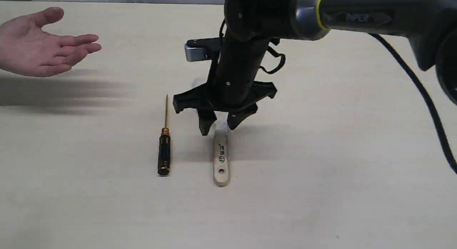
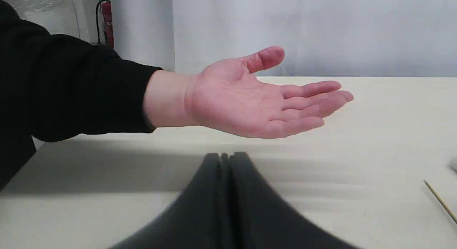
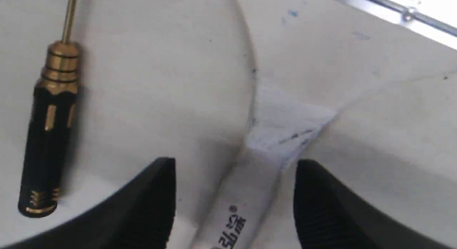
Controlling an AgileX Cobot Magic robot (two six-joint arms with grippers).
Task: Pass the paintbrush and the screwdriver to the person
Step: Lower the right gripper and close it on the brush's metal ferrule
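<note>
The paintbrush lies on the table, its pale wooden handle pointing toward the front; its bristle end is mostly hidden behind my right gripper. That gripper stands open over the brush, one finger on each side of the handle. The screwdriver, black with gold bands and a thin gold shaft, lies left of the brush, also seen in the right wrist view. The person's hand is held palm up at the far left. My left gripper is shut and empty, just below the hand.
The right arm and its black cable cross the upper right. The paintbrush's metal ferrule shows in the right wrist view. The screwdriver's shaft tip shows in the left wrist view.
</note>
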